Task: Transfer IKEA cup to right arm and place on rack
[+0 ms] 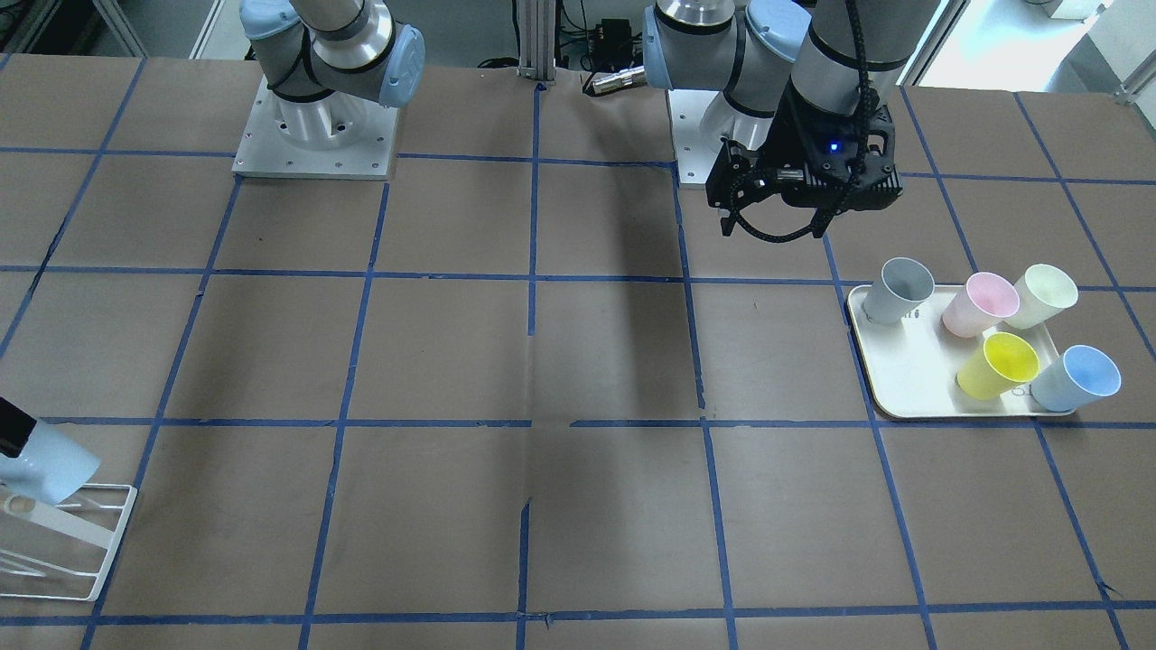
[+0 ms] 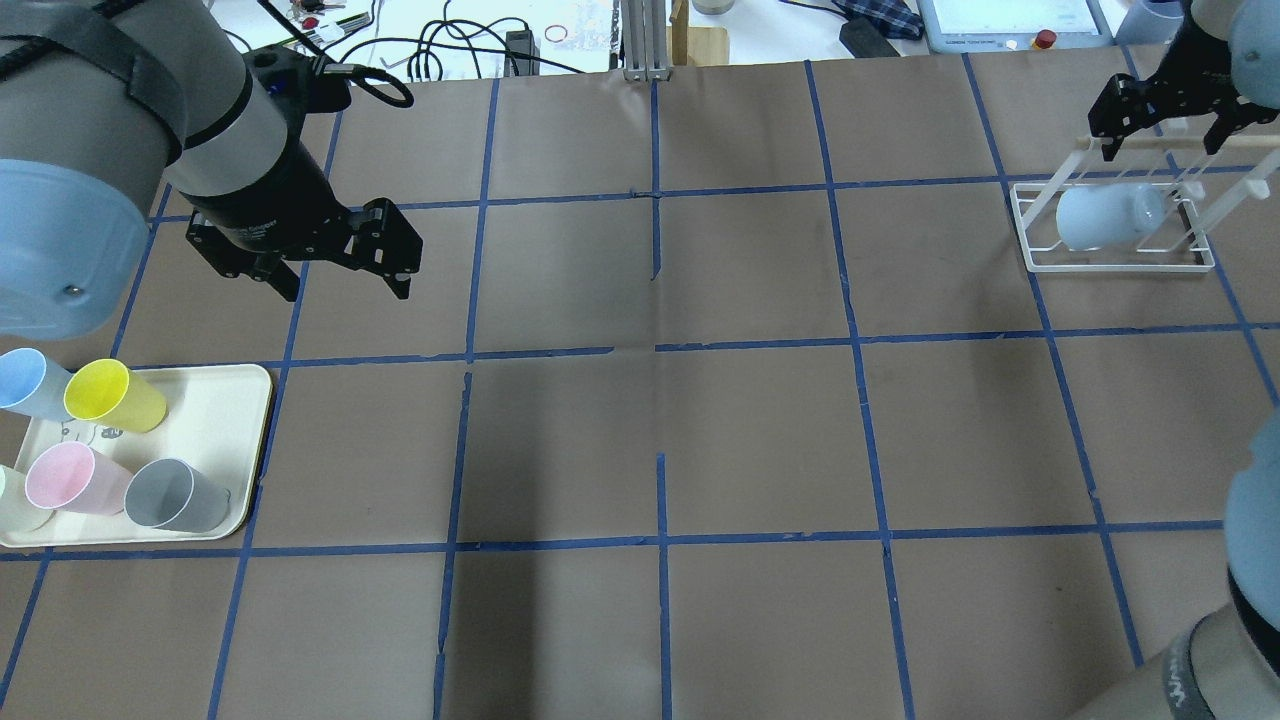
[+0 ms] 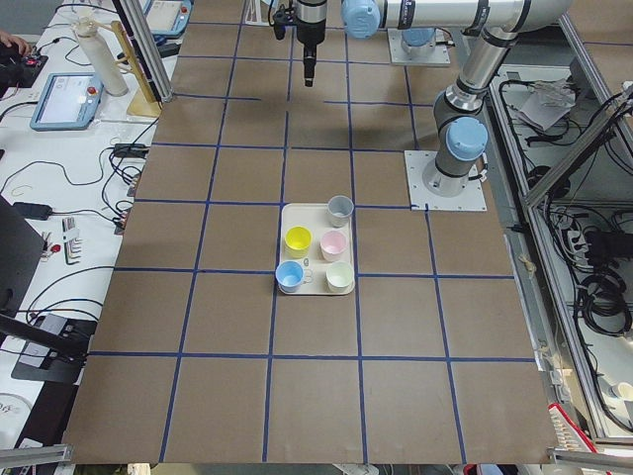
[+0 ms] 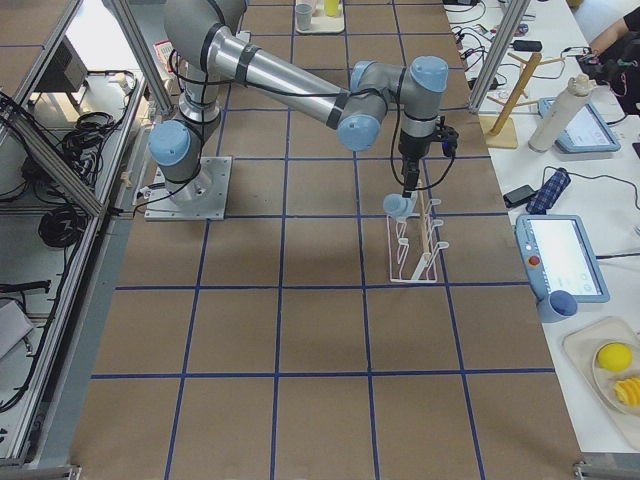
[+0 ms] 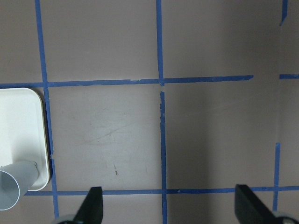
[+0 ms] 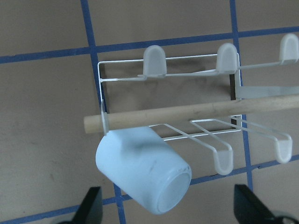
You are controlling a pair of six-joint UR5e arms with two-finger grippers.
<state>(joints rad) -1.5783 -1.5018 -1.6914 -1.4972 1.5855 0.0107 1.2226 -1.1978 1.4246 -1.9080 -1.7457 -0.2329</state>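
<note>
Right gripper [image 2: 1160, 140] wide open, empty, pointing down over IKEA cup [image 6: 140, 172]; cup tilted base-up on rack [image 6: 154, 60], apparently over prong. Left gripper [image 2: 347, 290] open, empty.

Cream tray [image 2: 225, 420] on the left of the brown, blue-taped table [image 2: 760, 440] — five cups standing mouth-up on it: grey cup [image 2: 175, 496], pink cup [image 2: 75, 480], pale cream cup [image 1: 1043, 296], yellow cup [image 2: 113, 397], and a pale-blue cup [image 2: 25, 382] at the far-left corner.
</note>
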